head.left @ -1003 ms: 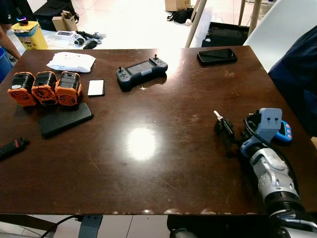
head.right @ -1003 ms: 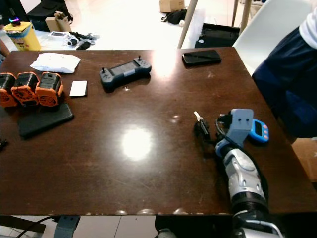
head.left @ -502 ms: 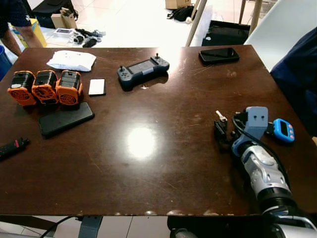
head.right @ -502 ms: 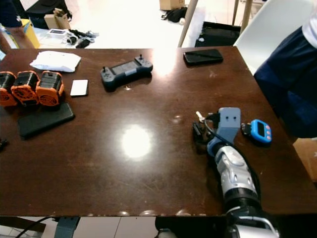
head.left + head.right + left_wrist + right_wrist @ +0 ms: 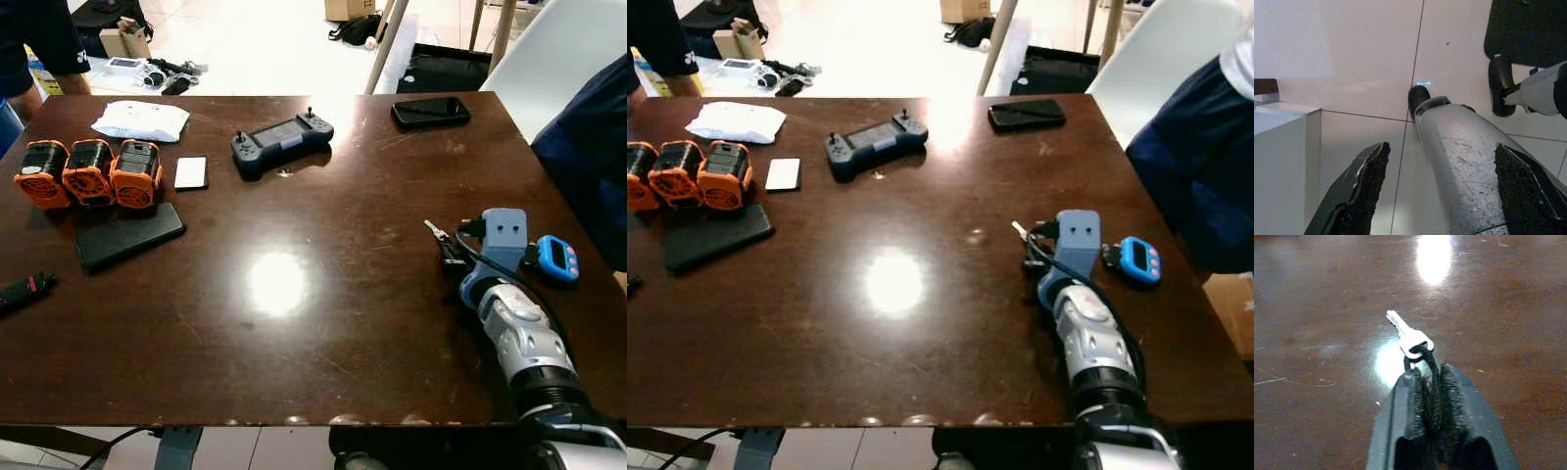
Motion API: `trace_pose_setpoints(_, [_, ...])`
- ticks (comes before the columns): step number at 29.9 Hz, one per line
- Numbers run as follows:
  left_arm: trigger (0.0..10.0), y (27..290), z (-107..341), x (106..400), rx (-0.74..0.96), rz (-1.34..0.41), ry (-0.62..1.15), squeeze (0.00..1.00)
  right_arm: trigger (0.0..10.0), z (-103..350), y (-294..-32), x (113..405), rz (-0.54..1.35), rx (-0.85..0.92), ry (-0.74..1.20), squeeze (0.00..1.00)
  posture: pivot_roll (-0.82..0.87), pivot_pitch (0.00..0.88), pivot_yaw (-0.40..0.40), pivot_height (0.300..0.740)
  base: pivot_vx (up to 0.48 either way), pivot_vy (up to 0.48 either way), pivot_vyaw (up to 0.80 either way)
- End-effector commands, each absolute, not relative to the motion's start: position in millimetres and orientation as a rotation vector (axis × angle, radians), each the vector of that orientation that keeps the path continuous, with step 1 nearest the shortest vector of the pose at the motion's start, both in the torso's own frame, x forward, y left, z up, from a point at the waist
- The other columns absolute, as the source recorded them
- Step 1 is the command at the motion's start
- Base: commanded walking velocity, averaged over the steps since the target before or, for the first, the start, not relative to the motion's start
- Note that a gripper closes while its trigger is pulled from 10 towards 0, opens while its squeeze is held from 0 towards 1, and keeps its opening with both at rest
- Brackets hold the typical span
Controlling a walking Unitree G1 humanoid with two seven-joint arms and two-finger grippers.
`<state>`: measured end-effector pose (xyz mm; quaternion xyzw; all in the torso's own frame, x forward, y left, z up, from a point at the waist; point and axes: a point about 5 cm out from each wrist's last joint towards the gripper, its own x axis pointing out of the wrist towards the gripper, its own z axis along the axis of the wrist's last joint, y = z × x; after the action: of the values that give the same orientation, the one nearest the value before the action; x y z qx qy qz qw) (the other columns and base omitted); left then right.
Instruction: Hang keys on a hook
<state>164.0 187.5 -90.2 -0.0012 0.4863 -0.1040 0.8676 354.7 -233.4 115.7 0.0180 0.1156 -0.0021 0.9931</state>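
Small silver key [image 5: 1409,337] on its black cord sits pinched in the right gripper's [image 5: 1431,382] jaws; lift slowly off the dark brown wooden surface [image 5: 294,294], keeping that pinch firm

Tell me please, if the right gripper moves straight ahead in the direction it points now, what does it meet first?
Probably nothing soon. The right gripper, shut on the key cord, points across bare table. Farther along may lie the black phone or orange devices; depth is unclear.

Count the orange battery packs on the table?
3. All sit in a row by the table's left edge, touching side by side: left orange battery pack, middle orange battery pack, right orange battery pack. Nothing seems to hide more.
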Motion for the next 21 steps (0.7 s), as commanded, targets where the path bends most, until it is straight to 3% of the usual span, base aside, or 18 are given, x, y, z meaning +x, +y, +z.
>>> trace_pose_setpoints(1, [10.0,188,-97,148,-0.014,-0.216,1.076,0.00,0.0,85,-234,341,-0.012,0.045,0.372,0.00,-0.11,0.114,0.083,0.740,0.000,0.000,0.00])
trace_pose_setpoints(14, [10.0,186,-97,148,-0.014,-0.218,1.078,0.00,0.0,99,-226,343,0.087,0.029,0.286,0.00,-0.11,0.114,0.084,0.740,0.000,0.000,0.00])
trace_pose_setpoints(15, [10.0,187,-97,148,-0.017,-0.214,1.076,0.00,0.0,110,-216,345,0.174,0.072,0.211,0.00,-0.11,0.113,0.084,0.740,0.000,0.000,0.00])
trace_pose_setpoints(17, [10.0,187,-97,148,-0.017,-0.214,1.076,0.00,0.0,110,-216,345,0.174,0.072,0.211,0.00,-0.11,0.113,0.084,0.740,0.000,0.000,0.00])
trace_pose_setpoints(21, [10.0,187,-97,149,-0.023,-0.197,1.078,0.00,0.0,149,-187,338,0.471,0.216,-0.039,0.00,-0.11,0.101,0.085,0.740,0.000,0.000,0.00])
